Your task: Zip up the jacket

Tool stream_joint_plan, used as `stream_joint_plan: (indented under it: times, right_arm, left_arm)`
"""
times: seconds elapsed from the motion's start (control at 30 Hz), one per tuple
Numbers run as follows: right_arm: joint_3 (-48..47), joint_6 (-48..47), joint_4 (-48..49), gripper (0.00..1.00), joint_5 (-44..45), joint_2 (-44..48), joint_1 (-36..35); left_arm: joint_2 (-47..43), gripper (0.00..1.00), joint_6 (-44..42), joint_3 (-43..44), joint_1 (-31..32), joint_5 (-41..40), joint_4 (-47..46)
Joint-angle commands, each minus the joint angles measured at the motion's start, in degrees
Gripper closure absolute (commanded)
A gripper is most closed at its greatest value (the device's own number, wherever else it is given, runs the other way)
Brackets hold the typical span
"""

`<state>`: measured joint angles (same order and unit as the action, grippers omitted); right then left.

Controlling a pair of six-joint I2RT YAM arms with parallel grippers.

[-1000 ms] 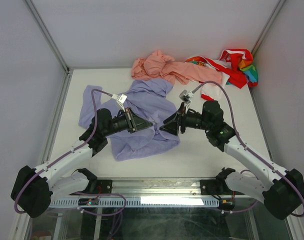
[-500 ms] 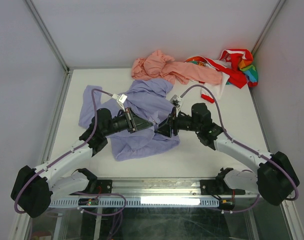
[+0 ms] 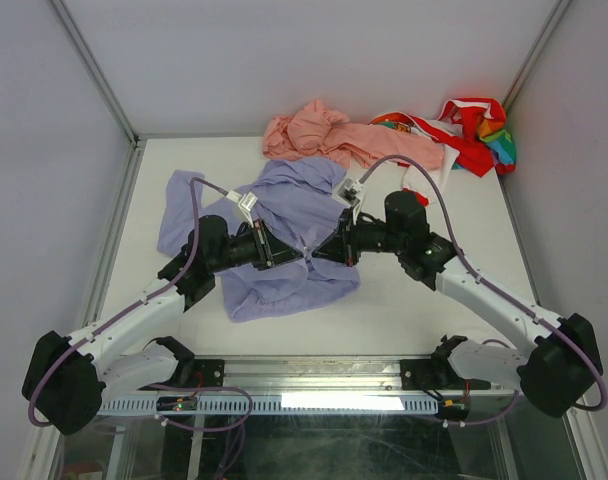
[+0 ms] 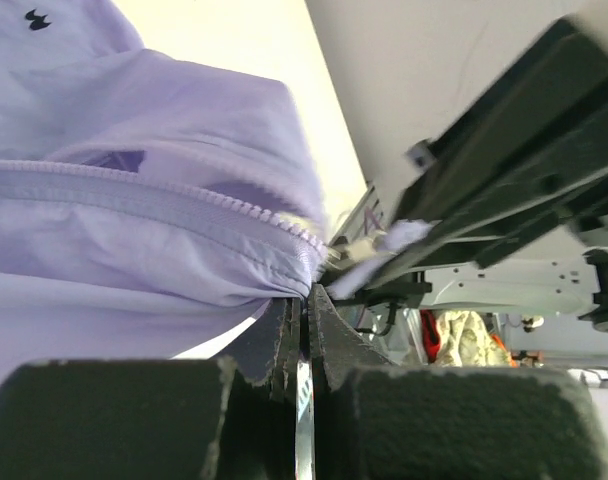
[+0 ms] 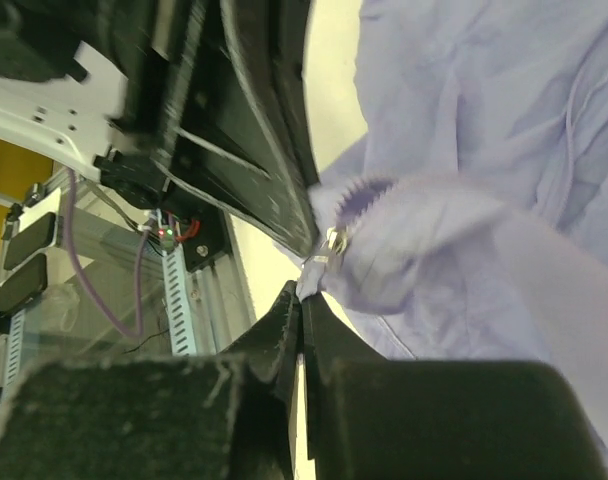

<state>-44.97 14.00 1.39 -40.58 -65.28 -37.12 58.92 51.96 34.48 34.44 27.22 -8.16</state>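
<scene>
Centrally on the white table (image 3: 424, 310), the lavender jacket (image 3: 284, 215) lies crumpled, and the two arms meet tip to tip at its near right edge. The left gripper (image 3: 296, 256) is clenched on a fold of jacket fabric just below the end of the zipper (image 4: 164, 200), while the right gripper (image 3: 322, 252) is pinched tight on the cloth right beside the metal slider (image 5: 334, 240). At the far edge lie a salmon-pink garment (image 3: 329, 135) and a multicoloured garment (image 3: 474, 130).

no legible text or numbers, small black mark (image 4: 38, 18) on jacket (image 4: 134, 200), unreadable
</scene>
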Motion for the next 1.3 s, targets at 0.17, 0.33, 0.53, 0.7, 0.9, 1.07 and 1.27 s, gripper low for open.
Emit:
stream_joint_plan:
  times: [0.17, 0.33, 0.53, 0.7, 0.9, 1.07, 1.27]
  right_arm:
    - [-18.23, -2.34, -12.19, 1.00, -0.72, -7.10, -0.32]
    - [-28.07, -2.42, -18.69, 1.00, -0.43, -16.34, -0.32]
    - [-36.97, -1.30, -23.49, 1.00, -1.03, -24.50, -0.34]
    - [-41.43, 0.53, -23.96, 1.00, 2.64, -29.55, -0.32]
    - [-45.48, 0.74, -24.69, 1.00, 14.41, -33.67, 3.14]
    - [-46.71, 4.69, -18.02, 1.00, 19.63, -34.17, 9.03]
    - [-46.67, 3.91, -16.32, 1.00, 14.55, -34.07, 9.46]
  left_arm:
    - [-1.43, 1.00, -10.72, 4.61, 1.29, -0.61, 8.32]
    - [-1.86, 1.00, -15.75, 7.04, 5.50, -2.52, 13.06]
    - [-1.52, 1.00, -18.84, 8.05, 10.42, -4.46, 16.08]
    - [-0.19, 1.00, -21.89, 9.66, 14.72, -6.56, 19.11]
    - [-2.44, 1.00, -25.27, 9.24, 17.69, -6.69, 23.03]
    - [-5.08, 1.00, -24.18, 5.64, 20.04, -5.17, 26.81]
    - [-10.09, 1.00, -22.02, 1.61, 20.41, -5.55, 31.20]
